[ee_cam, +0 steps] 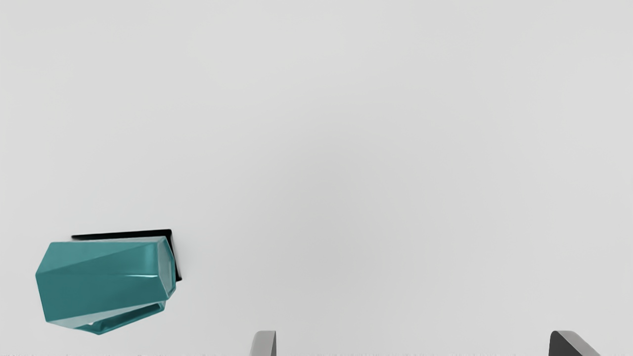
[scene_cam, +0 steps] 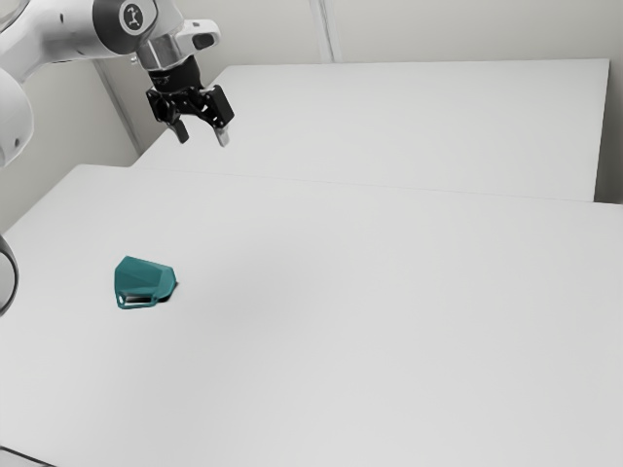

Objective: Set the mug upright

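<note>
"What colour is the mug (ee_cam: 104,277)?"
"Teal, in lighter and darker facets, with a black shadow (ee_cam: 123,234)."
"And the worktop (scene_cam: 389,292)?"
"Pale grey, shading softly darker in places."
"The arm (scene_cam: 66,31)?"
"White, with a dark band (scene_cam: 105,24) and a black-and-white emblem (scene_cam: 133,17). The tool (scene_cam: 202,138) is black, its fingertips (ee_cam: 264,343) grey."
</note>
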`<act>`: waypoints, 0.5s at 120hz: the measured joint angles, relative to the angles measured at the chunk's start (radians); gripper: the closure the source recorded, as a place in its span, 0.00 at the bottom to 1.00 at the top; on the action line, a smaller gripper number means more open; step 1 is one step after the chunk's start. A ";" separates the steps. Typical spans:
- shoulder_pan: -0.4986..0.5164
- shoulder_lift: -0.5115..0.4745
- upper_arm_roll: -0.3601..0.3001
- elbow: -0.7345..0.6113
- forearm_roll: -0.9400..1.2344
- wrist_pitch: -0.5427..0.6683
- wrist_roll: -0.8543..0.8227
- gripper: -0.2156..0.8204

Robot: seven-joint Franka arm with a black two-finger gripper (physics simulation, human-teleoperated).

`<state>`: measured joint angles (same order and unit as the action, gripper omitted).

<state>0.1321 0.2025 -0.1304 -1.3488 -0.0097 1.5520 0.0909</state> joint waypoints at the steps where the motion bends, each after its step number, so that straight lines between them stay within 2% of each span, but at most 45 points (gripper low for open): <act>1: 0.000 0.000 0.000 0.000 0.000 0.000 0.000 0.21; 45: -0.001 -0.008 0.007 0.000 0.002 -0.007 -0.001 0.21; 60: -0.003 -0.008 0.112 0.008 -0.045 -0.013 0.018 0.21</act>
<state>0.1294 0.1949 -0.0183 -1.3404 -0.0546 1.5385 0.1089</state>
